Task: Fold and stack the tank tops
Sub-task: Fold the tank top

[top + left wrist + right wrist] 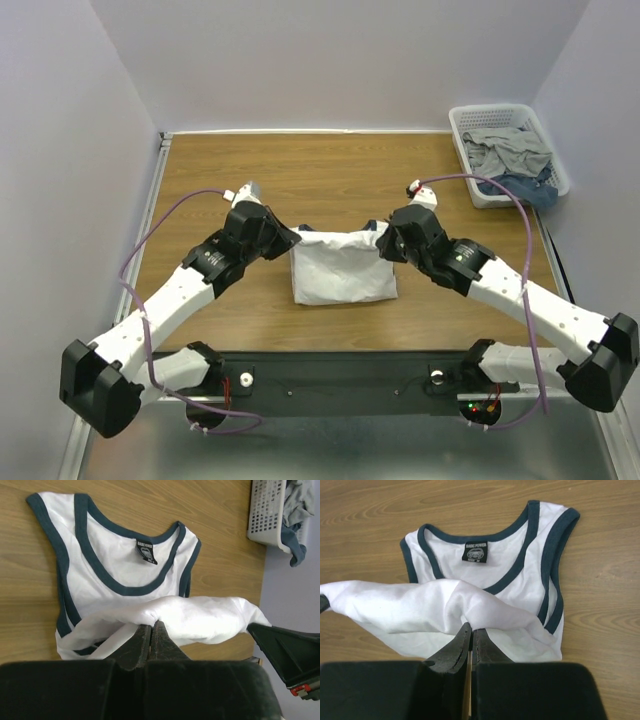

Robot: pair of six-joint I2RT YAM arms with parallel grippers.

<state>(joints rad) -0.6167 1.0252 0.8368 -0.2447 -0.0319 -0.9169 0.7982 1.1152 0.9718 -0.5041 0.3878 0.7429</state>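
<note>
White cloth of the tank top (343, 272) sits mid-frame on the counter (340, 175), hem pinched tight by the left gripper (151, 628) and right gripper (471, 631), each clamped on a corner; the navy neckline (131, 590) lies straight ahead, upper frame, farther off than the hem.

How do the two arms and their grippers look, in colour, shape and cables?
Both the left arm and the right arm have white links joined by bulky black joints. A thin purple cable loops along each. The left gripper and right gripper are black, with two narrow, tapering fingers. No readable markings show.
</note>
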